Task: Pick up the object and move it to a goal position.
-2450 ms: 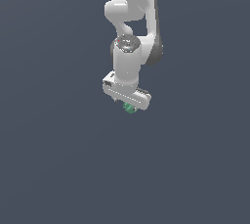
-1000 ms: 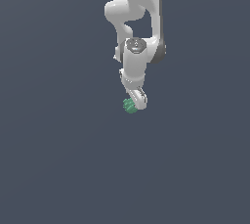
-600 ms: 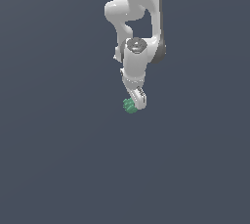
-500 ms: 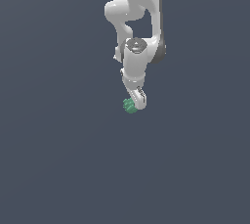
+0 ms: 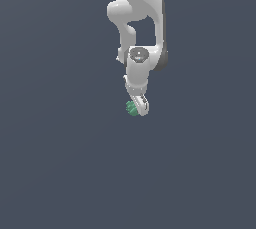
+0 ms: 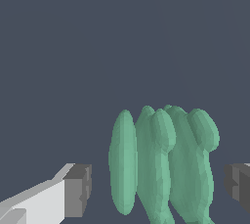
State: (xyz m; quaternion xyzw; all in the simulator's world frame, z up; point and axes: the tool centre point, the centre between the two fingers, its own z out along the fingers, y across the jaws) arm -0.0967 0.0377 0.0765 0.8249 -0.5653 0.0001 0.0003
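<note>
The object is a small green lumpy, ridged thing, seen at the tip of the white arm in the exterior view. In the wrist view the object stands between my two grey fingertips, with a narrow gap on each side. My gripper points down and is open around the object; its midpoint lies on the green body. The pads do not touch it. The object's lower end is cut off by the wrist view's edge.
A plain dark grey surface fills both views. The white arm comes down from above the gripper. No other objects, edges or goal marker show.
Since 2.5 s ago the gripper has turned about its axis and now shows edge-on in the exterior view. Over the last second the arm has visibly moved down a little.
</note>
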